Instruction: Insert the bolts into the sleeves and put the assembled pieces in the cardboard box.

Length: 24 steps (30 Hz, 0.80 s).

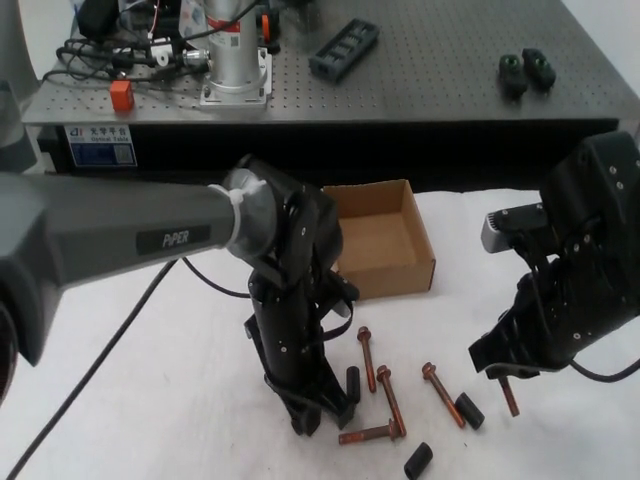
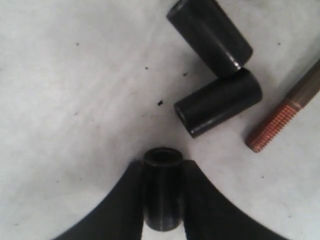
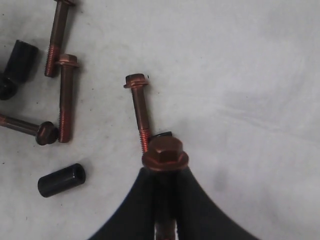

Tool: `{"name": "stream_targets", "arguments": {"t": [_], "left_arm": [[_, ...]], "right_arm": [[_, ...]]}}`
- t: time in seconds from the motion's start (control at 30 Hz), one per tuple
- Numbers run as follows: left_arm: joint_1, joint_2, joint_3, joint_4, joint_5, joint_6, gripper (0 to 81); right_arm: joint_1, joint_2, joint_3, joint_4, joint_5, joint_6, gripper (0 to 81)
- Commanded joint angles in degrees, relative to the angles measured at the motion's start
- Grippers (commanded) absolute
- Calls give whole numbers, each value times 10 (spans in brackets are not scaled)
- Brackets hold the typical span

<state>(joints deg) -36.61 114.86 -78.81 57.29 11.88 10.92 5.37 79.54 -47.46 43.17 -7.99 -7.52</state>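
on the white cloth (image 1: 200, 420), at about six o'clock from the cardboard box (image 1: 392, 282), loose bolts (image 1: 442, 394) and loose sleeves (image 1: 469, 410) lie scattered between the two arms. the left gripper (image 2: 163, 172), low at seven o'clock from the box, is clenched on a black sleeve (image 2: 162, 205) whose open bore points outward past the fingertips. the right gripper (image 3: 165, 172), at four o'clock from the box, grasps a copper-coloured bolt (image 3: 165, 152) by its shank, hex head out beyond the fingertips.
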Motion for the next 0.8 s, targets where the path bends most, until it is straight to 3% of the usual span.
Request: {"name": "stream_targets", "arguments": {"t": [0.0, 0.2, 0.37, 0.53, 0.67, 0.77], "left_arm": [[-2, 7, 1, 30, 3, 11, 6], [-2, -82, 18, -9, 33, -14, 6], [-2, -260, 175, -277, 117, -76, 6], [-2, -392, 349, -573, 254, -135, 6], [-2, -435, 415, -718, 262, -200, 6], [-2, -440, 419, -733, 275, -219, 6]], "right_arm": [[-3, -11, 0, -9, -23, 5, 17], [-3, -49, 4, -108, -137, 75, 17], [5, -120, 59, -319, -226, 224, 17], [39, -174, 140, -582, -247, 394, 17], [69, -183, 169, -701, -269, 484, 17], [88, -183, 174, -705, -269, 489, 17]]}}
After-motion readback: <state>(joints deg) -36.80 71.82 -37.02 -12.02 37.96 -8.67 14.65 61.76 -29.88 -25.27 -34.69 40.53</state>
